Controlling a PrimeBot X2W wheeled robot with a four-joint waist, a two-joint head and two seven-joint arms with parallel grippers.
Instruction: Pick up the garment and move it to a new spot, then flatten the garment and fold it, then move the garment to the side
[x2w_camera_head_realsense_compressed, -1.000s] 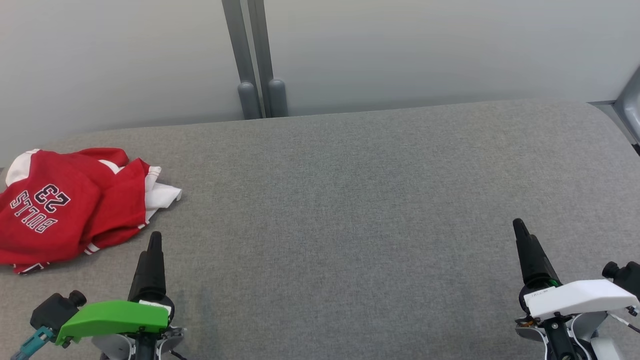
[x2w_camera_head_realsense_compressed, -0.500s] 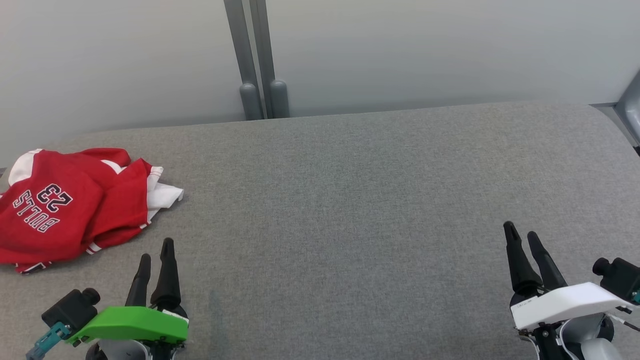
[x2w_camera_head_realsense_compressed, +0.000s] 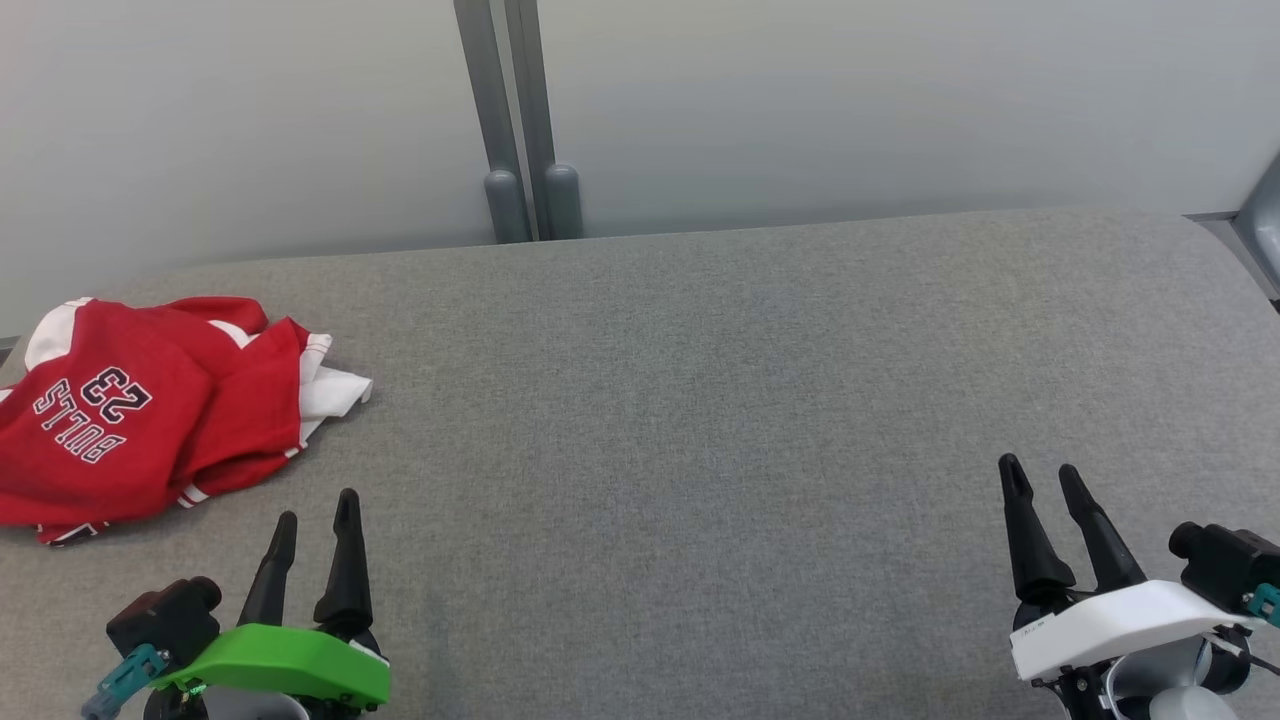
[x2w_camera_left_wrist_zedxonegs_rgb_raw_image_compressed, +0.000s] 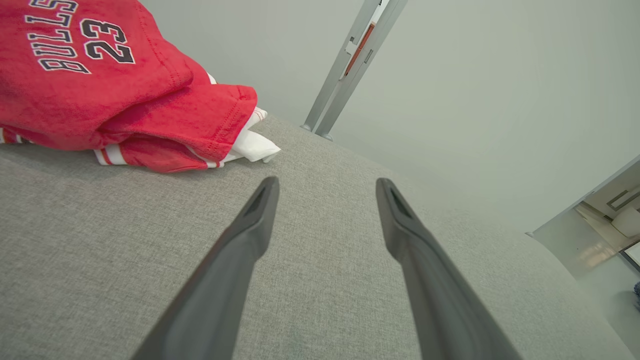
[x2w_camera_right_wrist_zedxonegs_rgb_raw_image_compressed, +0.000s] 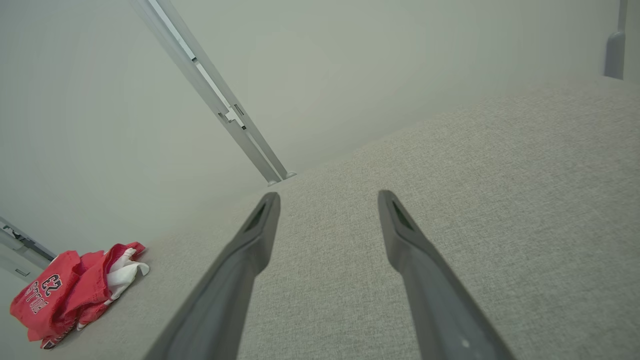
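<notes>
My left tool (x2w_camera_head_realsense_compressed: 318, 507) and right tool (x2w_camera_head_realsense_compressed: 1040, 466) hover spread wide, empty, over the grey fabric tabletop (x2w_camera_head_realsense_compressed: 700, 400). The crumpled red-and-white jersey (x2w_camera_head_realsense_compressed: 130, 410) lies left.

Holds the left tool (x2w_camera_head_realsense_compressed: 318, 508) low at the left of the head view, its two dark fingers (x2w_camera_head_realsense_compressed: 346, 560) parted and pointing up and away. Carries a green cover (x2w_camera_head_realsense_compressed: 285, 662) over that wrist, with a black module (x2w_camera_head_realsense_compressed: 165, 620) at its outer side. Holds the right tool (x2w_camera_head_realsense_compressed: 1040, 467) low at the right in a like pose, fingers spread, above a white cover (x2w_camera_head_realsense_compressed: 1125, 612). Shows the same wide gap between the fingers in both wrist views.
</notes>
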